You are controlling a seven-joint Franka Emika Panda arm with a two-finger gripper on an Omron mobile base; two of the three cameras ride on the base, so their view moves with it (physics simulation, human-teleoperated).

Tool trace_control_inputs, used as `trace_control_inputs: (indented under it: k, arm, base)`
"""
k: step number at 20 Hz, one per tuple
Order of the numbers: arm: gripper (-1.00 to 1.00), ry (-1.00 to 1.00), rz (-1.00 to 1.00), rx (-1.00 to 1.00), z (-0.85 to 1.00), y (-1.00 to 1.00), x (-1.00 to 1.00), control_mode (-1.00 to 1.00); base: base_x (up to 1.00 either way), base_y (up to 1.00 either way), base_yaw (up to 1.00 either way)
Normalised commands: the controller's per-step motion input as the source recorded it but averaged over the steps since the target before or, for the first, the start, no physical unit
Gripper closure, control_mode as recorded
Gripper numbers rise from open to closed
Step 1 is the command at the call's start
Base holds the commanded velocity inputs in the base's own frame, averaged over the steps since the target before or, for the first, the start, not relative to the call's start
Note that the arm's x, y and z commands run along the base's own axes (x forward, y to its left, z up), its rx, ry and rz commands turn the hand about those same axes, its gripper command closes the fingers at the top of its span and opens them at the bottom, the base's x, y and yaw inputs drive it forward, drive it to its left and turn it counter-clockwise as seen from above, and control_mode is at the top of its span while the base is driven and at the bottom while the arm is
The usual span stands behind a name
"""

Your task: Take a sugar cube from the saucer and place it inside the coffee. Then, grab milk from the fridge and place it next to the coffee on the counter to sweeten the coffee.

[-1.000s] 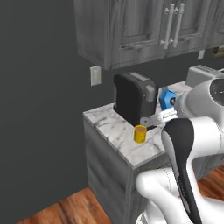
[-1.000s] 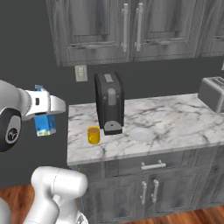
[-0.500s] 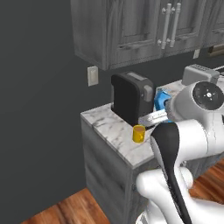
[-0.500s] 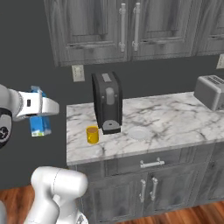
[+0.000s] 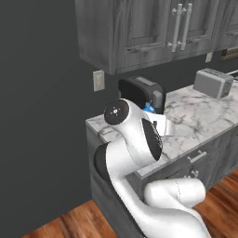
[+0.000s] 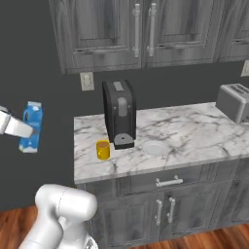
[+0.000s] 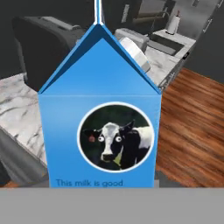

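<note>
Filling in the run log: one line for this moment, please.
phase: carrying milk to counter | gripper: shut on milk | coffee: on counter beside saucer

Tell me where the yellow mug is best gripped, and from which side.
Probably from above, pinching opposite sides of the mug's rim or upper wall. It stands upright with its mouth open near the counter's front left corner. A handle is visible on its front, but the round wall is the likely hold. The coffee machine stands close behind on its right, which crowds a sideways approach from there.
</note>
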Motion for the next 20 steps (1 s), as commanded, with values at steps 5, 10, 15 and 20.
trace_control_inputs:
  k: [5,10,15,20]
  arm:
    - [1.00,-0.01,-0.43,0.10,-0.43,0.00,0.73,-1.00]
    - [1.00,-0.12,-0.26,0.00,-0.37,0.13,0.63,-1.00]
    - [1.00,-0.34,-0.22,-0.05,-0.45,0.01,0.22,-1.00]
    - [1.00,-0.07,-0.09,-0.05,-0.47,-0.22,0.16,-1.00]
  base:
    - [0.00,0.00,0.00]
    - [0.00,0.00,0.00]
    - [0.00,0.00,0.00]
    - [0.00,0.00,0.00]
